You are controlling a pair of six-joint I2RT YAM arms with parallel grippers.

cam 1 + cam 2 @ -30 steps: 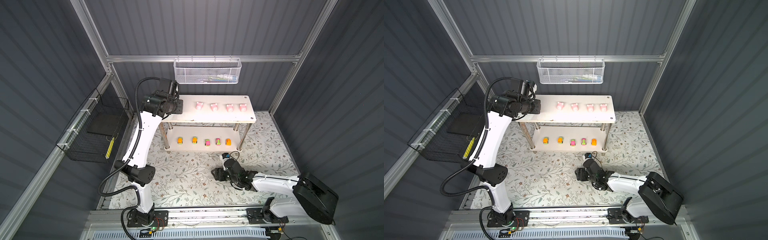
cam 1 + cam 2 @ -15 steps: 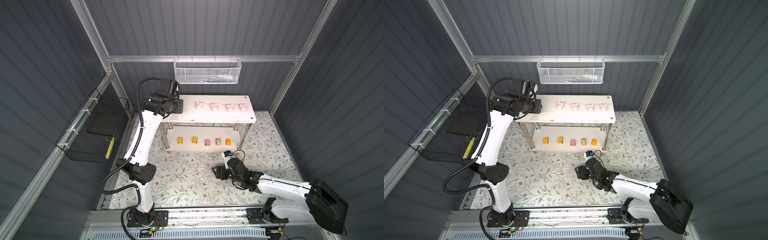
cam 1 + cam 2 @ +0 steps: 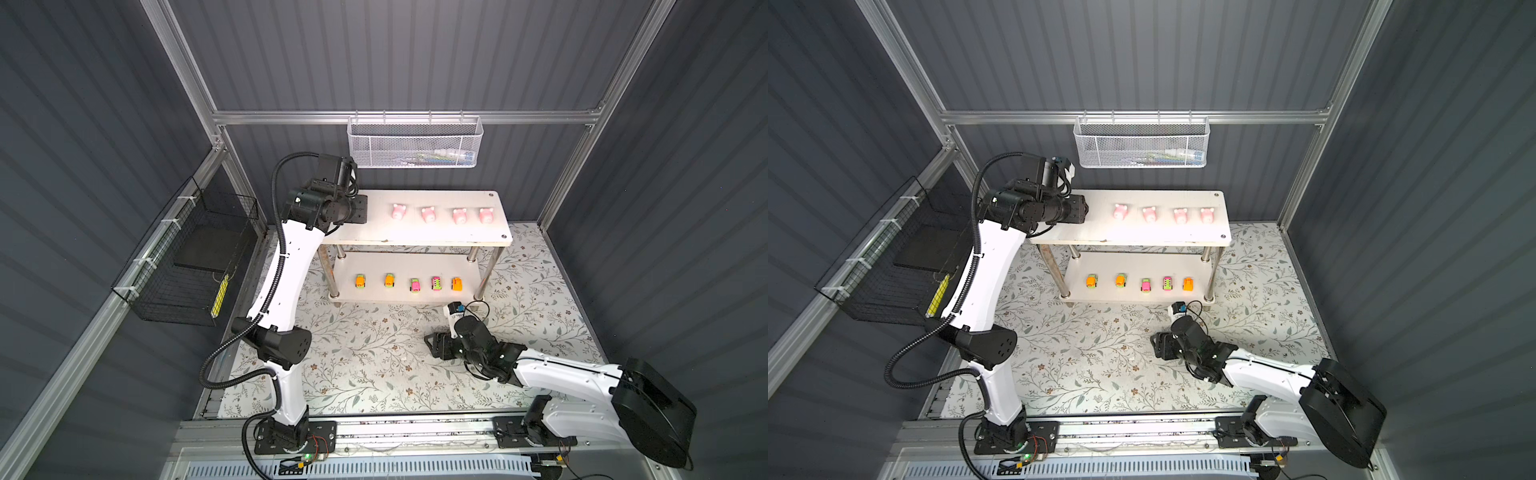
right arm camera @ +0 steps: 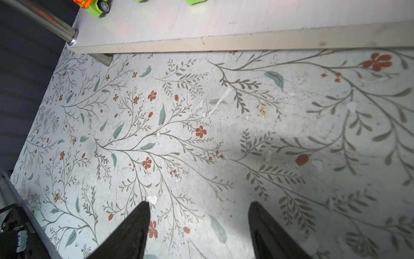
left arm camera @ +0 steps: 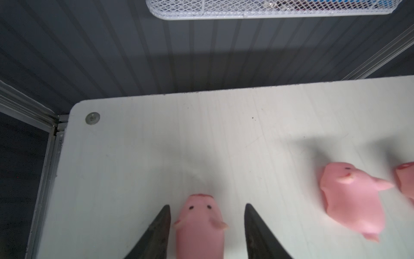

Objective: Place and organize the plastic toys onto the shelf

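1. Left claw (image 5: 206,205): fingers spread, gripping nothing, over the left end of the shelf's (image 3: 436,232) top board.
2. Pig (image 5: 199,224): stands on that board between the fingers, with a gap on one side.
3. Four more pigs (image 3: 428,214): in a row along the same board.
4. Five cars (image 3: 414,285): in a row on the lower board.
5. Right claw (image 4: 199,203): spread and empty, above the floral mat (image 4: 179,112).

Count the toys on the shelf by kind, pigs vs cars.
Pigs: 5, four in a row on the top board, one between the fingers of the left gripper.
Cars: 5, on the lower board.
Total: 10.
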